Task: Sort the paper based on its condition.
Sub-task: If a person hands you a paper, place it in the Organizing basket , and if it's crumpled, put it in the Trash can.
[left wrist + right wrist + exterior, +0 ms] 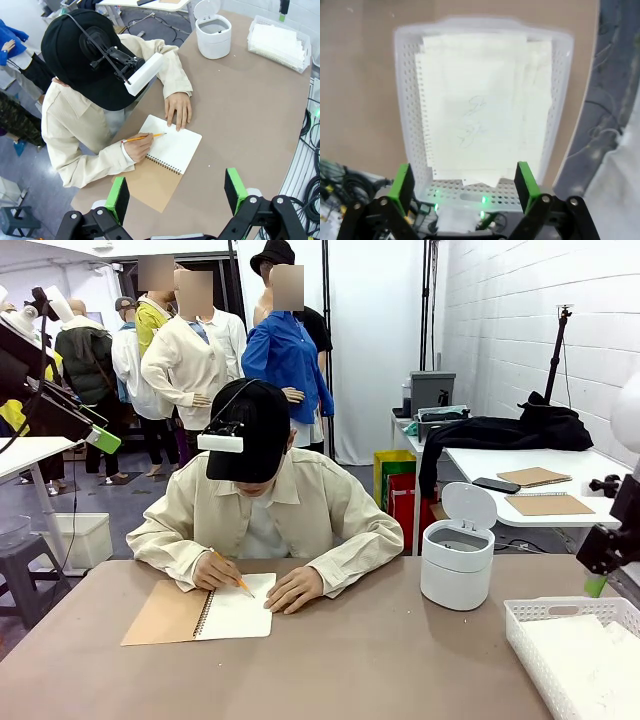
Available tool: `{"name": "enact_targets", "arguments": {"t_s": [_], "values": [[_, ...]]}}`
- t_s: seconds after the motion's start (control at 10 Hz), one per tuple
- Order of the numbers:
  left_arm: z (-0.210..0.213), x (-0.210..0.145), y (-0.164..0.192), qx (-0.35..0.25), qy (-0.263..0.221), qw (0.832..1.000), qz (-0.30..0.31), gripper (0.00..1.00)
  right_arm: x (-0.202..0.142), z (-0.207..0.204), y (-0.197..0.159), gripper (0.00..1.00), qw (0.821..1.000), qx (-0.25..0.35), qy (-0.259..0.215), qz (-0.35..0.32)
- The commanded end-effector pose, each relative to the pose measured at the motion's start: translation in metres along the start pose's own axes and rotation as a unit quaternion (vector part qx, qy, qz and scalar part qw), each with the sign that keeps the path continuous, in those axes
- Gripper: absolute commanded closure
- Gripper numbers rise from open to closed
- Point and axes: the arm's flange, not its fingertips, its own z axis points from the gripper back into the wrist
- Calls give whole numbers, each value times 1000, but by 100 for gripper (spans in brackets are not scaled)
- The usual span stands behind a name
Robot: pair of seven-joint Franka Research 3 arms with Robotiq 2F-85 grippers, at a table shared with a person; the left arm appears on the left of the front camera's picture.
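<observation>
Several sheets of white paper [475,95] lie stacked in a white slotted basket [403,90]; the top sheet carries pencil scribbles. My right gripper [462,184] hovers straight above this stack, open, with nothing between its green pads. In the front view the basket [530,612] with the paper [590,665] sits at the table's near right corner, under the right gripper [603,565]. My left gripper [176,192] hangs open and empty high over the table's left side, tilted toward the notebook [172,147].
A person at the far side writes with a pencil [232,575] in a spiral notebook [200,612], one hand flat on the page. A white bin [458,558] with its lid up stands right of the person. Bare brown table lies in the middle.
</observation>
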Motion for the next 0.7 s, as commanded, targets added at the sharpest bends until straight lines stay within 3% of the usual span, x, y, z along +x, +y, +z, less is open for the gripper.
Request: {"name": "enact_targets", "arguments": {"t_s": [0.0,0.2,0.4,0.6], "values": [[1,0,1,-1,-1,1000,0,0,20,21,0,0,998,-5,0,57],[1,0,1,-1,-1,1000,0,0,31,44,7,0,995,13,-6,102],[1,0,1,-1,-1,1000,0,0,38,56,12,0,995,31,-14,94],[1,0,1,-1,-1,1000,0,0,28,48,14,0,996,-1,-16,91]]}}
